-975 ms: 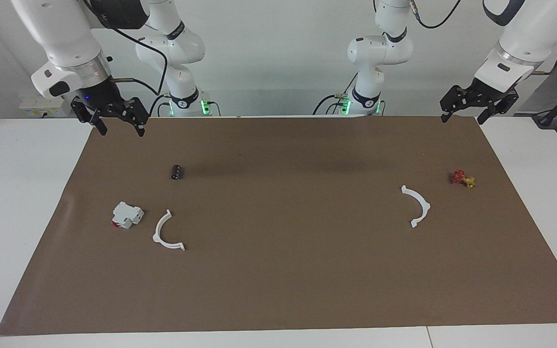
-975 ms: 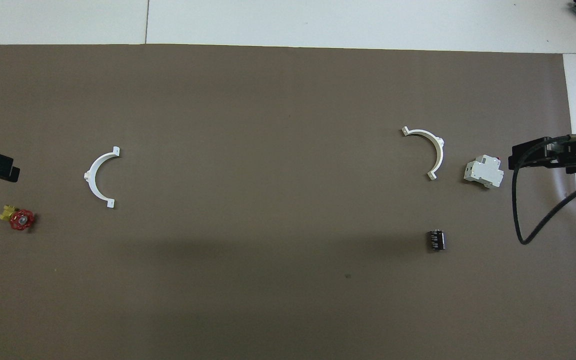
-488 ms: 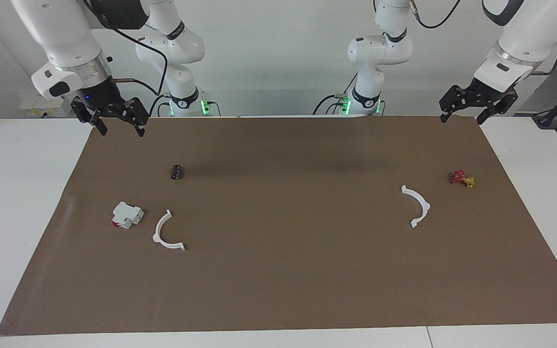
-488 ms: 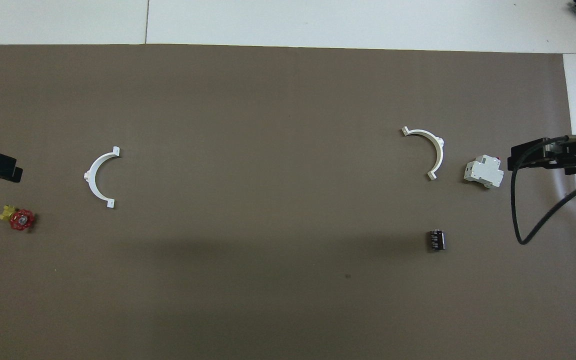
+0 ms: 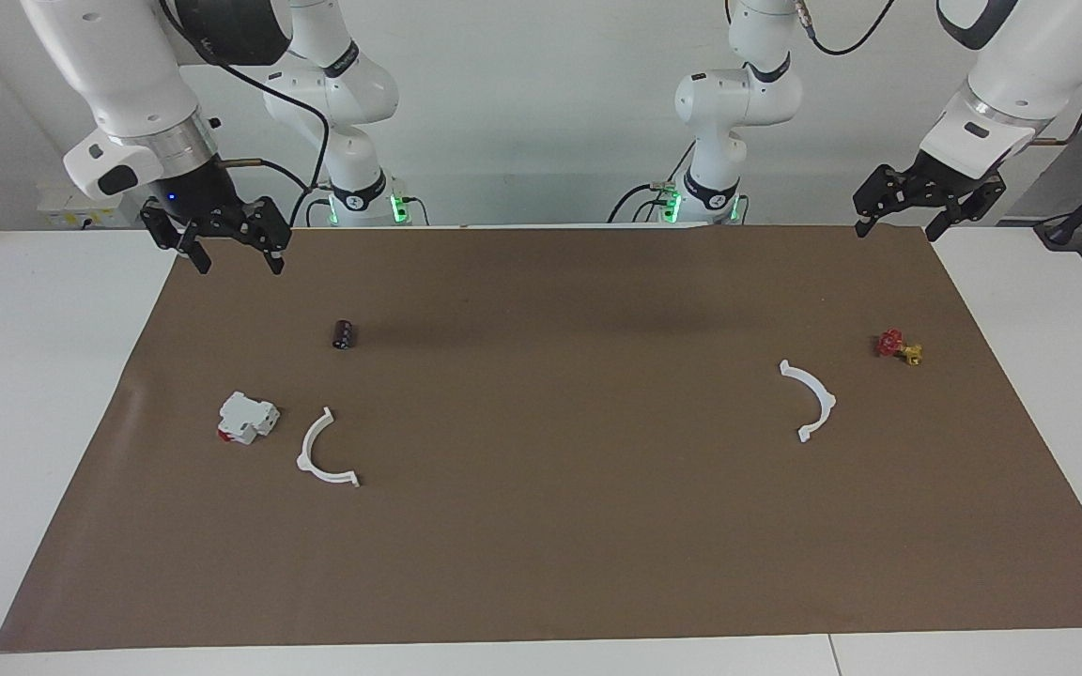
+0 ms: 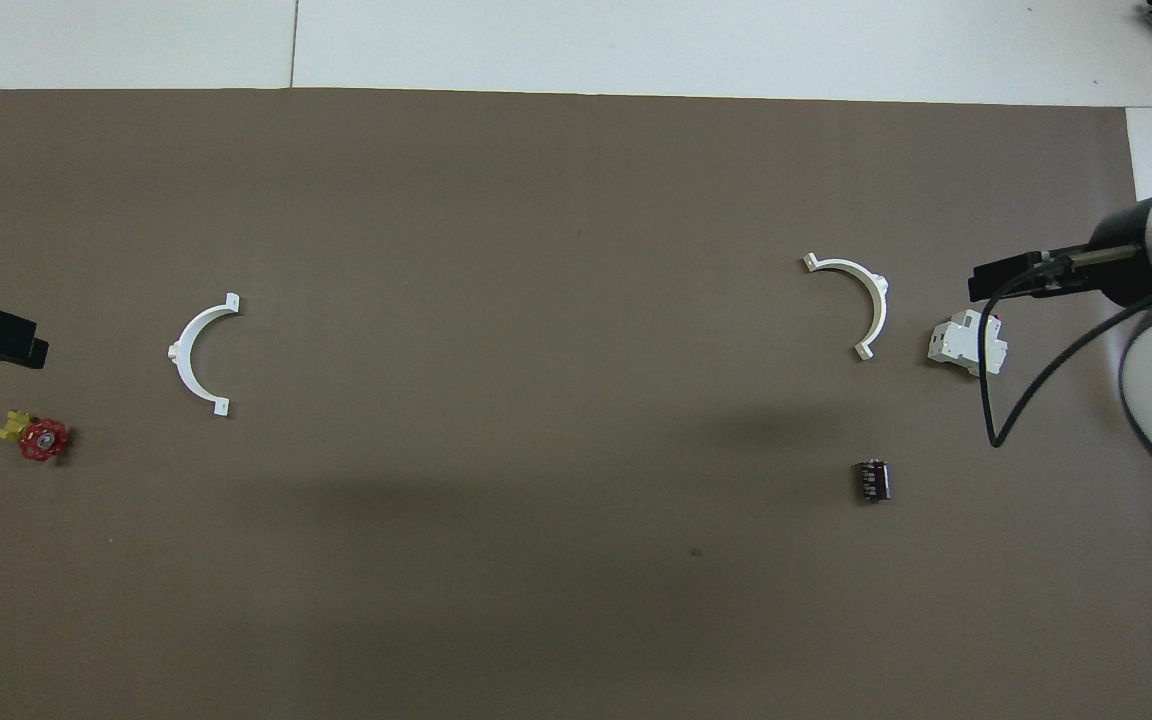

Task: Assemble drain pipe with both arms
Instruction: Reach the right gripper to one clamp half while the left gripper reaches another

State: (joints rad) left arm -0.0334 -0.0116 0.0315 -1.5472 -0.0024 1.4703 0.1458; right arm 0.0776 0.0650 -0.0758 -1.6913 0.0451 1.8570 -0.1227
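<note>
The drain pipe lies as two separate white half-ring arcs on the brown mat. One arc (image 5: 320, 457) (image 6: 861, 300) lies toward the right arm's end, beside a white box. The other arc (image 5: 813, 399) (image 6: 198, 352) lies toward the left arm's end. My right gripper (image 5: 240, 266) hangs open and empty over the mat's corner at the robots' edge, well apart from its arc. My left gripper (image 5: 898, 232) is also open and empty, raised over the mat's other corner at the robots' edge.
A white box with a red part (image 5: 247, 418) (image 6: 966, 343) sits right beside the first arc. A small dark cylinder (image 5: 344, 334) lies nearer to the robots than that arc. A red and yellow valve (image 5: 898, 347) lies near the second arc. The brown mat (image 5: 550, 545) covers most of the table.
My right arm has shifted a little, carrying its gripper slightly further in over the mat. The left gripper has barely moved. Neither arc has moved.
</note>
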